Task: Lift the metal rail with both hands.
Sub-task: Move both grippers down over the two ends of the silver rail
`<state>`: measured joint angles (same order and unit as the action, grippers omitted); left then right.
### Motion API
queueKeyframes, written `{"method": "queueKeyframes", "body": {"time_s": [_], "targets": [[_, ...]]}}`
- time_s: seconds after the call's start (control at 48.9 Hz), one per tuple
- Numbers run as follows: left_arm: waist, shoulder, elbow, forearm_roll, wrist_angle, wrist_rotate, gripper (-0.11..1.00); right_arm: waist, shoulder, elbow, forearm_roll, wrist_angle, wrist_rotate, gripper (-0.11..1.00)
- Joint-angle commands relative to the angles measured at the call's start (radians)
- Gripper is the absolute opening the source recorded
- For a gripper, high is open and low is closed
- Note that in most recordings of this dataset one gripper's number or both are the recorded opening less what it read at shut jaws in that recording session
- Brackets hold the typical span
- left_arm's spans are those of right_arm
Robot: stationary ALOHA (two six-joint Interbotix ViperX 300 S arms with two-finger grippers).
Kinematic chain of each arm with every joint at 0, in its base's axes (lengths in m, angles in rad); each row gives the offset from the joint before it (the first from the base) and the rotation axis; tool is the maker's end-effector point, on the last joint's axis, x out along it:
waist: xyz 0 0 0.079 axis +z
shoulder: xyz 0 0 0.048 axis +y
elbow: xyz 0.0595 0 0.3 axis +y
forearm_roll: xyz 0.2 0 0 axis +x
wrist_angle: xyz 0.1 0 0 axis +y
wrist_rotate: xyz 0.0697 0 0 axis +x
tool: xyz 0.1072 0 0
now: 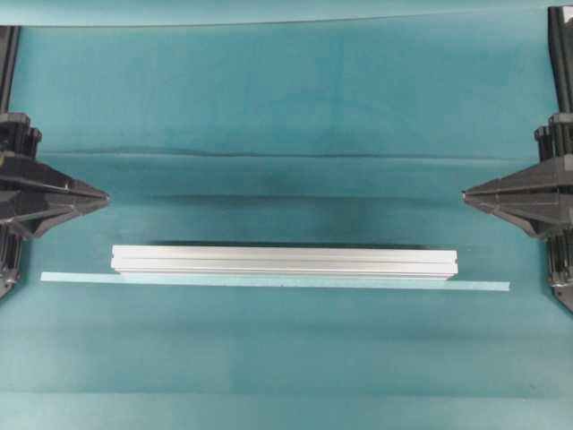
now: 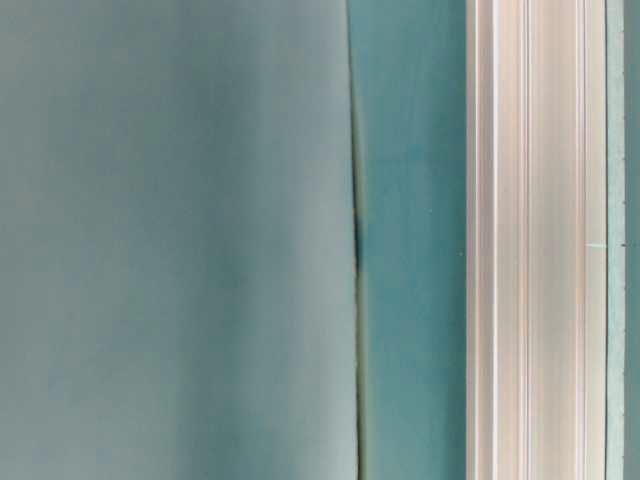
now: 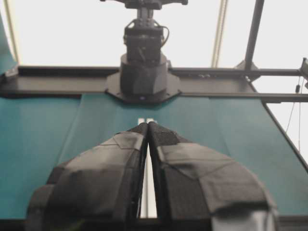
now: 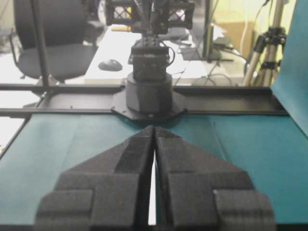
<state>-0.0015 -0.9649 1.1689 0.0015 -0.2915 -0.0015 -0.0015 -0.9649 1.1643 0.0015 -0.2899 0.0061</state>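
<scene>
long grooved silver aluminium rail (image 1: pixel 285 261) lying centre-frame | stiff, smooth, likely slippery; gripping near both ends | left gripper (image 1: pixel 106 199), right gripper (image 1: pixel 466 193) sitting closed, empty

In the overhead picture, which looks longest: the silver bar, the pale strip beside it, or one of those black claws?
1. Pale tape strip, the longest.
2. Metal rail.
3. Left gripper and right gripper, alike, both cut off by the picture's edges.

Robotics lab: office chair (image 4: pixel 53 43), tripod (image 4: pixel 269 43), desk with mouse (image 4: pixel 110 64).
</scene>
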Motion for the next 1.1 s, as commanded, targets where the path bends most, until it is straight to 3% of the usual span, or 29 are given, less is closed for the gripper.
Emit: {"method": "queueKeyframes", "body": {"time_s": [0.0,0.082,0.143,0.655,0.818,1.084], "targets": [[0.023,0.044,-0.086,0.005,0.012,-0.037,0.14,-0.017,0.020,-0.031,0.017,-0.003,0.012,0.10],[0.037,0.067,-0.130,0.012,0.075,-0.057,0.11,-0.021,0.044,-0.075,0.106,0.087,0.025,0.03],[0.040,0.084,-0.161,0.012,0.149,-0.063,0.02,-0.035,0.067,-0.118,0.127,0.186,0.029,-0.01],[0.014,0.331,-0.486,0.014,0.821,-0.061,-0.01,-0.061,0.308,-0.394,0.127,0.811,0.164,-0.01],[0.012,0.459,-0.598,0.018,1.037,-0.049,-0.01,-0.061,0.443,-0.511,0.112,1.009,0.164,-0.01],[0.017,0.601,-0.713,0.020,1.215,0.029,-0.01,-0.041,0.663,-0.687,0.061,1.246,0.129,-0.01]]}}
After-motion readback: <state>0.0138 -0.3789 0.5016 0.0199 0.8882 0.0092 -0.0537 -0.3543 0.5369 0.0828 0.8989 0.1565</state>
